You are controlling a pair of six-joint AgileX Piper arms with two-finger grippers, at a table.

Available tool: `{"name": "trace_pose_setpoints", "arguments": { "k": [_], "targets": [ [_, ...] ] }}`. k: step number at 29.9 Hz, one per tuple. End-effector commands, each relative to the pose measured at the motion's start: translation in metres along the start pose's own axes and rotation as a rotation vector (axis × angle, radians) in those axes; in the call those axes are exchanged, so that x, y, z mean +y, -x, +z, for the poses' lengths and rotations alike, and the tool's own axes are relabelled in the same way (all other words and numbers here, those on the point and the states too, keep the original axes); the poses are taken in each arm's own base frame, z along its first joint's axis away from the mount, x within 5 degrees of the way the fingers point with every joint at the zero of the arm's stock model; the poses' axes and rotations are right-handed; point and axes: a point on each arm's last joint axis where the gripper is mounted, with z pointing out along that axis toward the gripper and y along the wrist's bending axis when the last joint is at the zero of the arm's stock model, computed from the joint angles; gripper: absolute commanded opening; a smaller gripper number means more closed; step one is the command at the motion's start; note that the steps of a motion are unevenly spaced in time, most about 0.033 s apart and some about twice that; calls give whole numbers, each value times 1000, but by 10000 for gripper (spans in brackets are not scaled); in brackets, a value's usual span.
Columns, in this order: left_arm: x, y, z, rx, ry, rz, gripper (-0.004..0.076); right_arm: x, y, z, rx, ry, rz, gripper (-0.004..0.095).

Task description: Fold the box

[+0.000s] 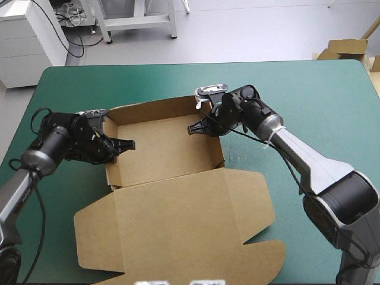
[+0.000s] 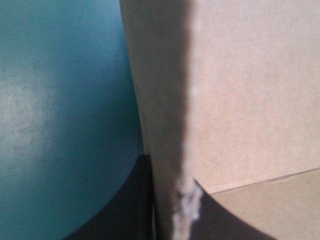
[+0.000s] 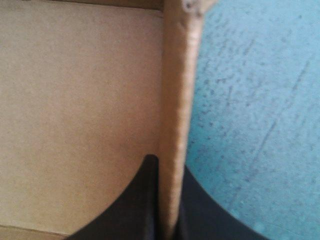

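Box: brown, mid-table on the teal-green cover, set up as an open tray with its walls raised
Lid: lying flat, spread out toward the near edge of the table
Left gripper: pinched onto the tray's left wall, one black finger on the cover side and one on the tray side, board sandwiched between
Right gripper: same deal on the right wall, all but closed, with the wall's edge running up between its fingers
Far wall: upright along the tray's far side
Extra board: more brown board just past the table's far right corner
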Motion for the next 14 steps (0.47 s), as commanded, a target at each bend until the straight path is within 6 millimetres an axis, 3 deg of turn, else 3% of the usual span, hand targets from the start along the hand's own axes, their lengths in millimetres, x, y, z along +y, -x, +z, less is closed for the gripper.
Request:
{"name": "trace_pose_setpoints", "arguments": {
  "k": [1, 7, 14],
  "targets": [
    [-28, 28, -21, -104, -95, 44, -8, 1, 4, -35, -42, -42, -11, -20],
    [-61, 54, 3, -21, -90, 124, -8, -32, -4, -38, 71, -235, 5, -22],
    [-91, 61, 40, 71, -96, 212, -8, -60, -18, -23, 181, -69, 87, -21]
  ]
}}
